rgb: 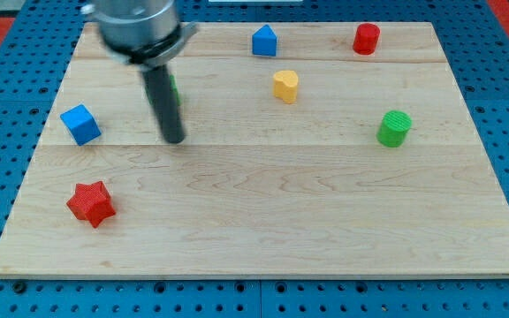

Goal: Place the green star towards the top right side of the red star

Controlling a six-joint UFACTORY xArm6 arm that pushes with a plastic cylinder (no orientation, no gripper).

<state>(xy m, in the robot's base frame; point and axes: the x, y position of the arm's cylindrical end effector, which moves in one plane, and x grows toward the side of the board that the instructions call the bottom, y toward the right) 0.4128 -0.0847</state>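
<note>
On the wooden board [263, 212] I count 6 blocks showing. 2 are blue: 1 cube [80, 124] at the left and 1 house-shaped piece [264, 41] at the far edge. 2 are red: 1 star [91, 203] near left and 1 cylinder [366, 38] far right. 1 is a yellow heart [285, 86]. 1 is a green cylinder [394, 128] at the right. A sliver of 1 more green piece [174, 87] peeks out behind the 1 rod; its shape I cannot make out.
</note>
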